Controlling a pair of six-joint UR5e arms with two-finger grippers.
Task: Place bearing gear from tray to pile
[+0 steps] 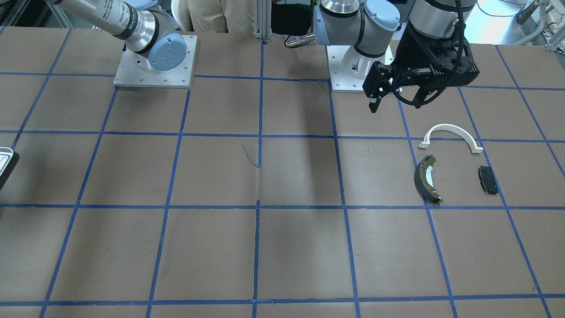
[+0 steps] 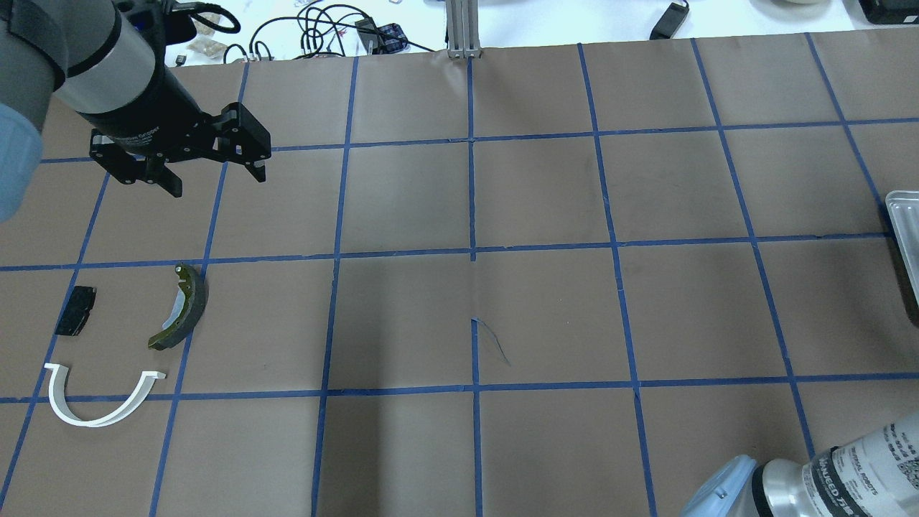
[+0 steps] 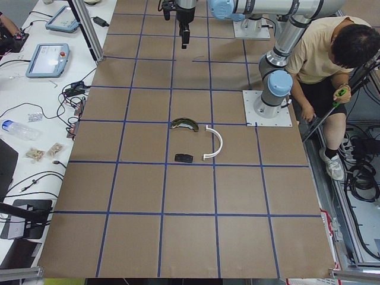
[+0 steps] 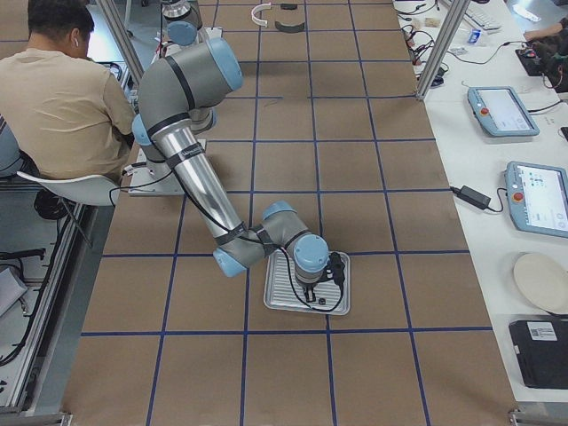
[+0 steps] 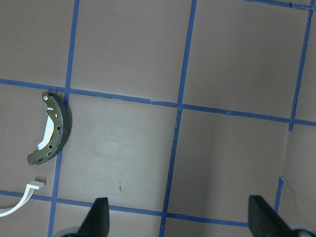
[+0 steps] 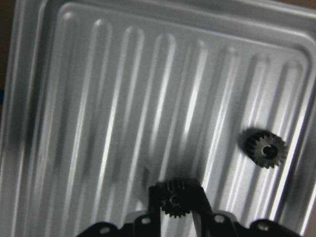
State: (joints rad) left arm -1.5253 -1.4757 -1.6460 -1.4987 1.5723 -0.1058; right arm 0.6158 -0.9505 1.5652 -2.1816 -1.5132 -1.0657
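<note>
The silver ribbed tray (image 6: 98,98) fills the right wrist view. My right gripper (image 6: 175,200) is shut on a small dark bearing gear (image 6: 175,196) low over the tray; I cannot tell if it is lifted. A second gear (image 6: 266,148) lies on the tray to its right. The tray (image 4: 327,297) also shows in the exterior right view (image 4: 277,303) under the right gripper. The pile lies across the table: white arch bracket (image 2: 86,422), brake shoe (image 2: 194,305) and black pad (image 2: 75,320). My left gripper (image 2: 215,181) hangs open and empty above the table beyond the pile.
Brown table with blue tape grid. The tray's corner shows at the left edge of the front view. A person (image 4: 62,98) sits by the robot bases. Tablets and cables lie on the white bench (image 4: 506,111) along the far side.
</note>
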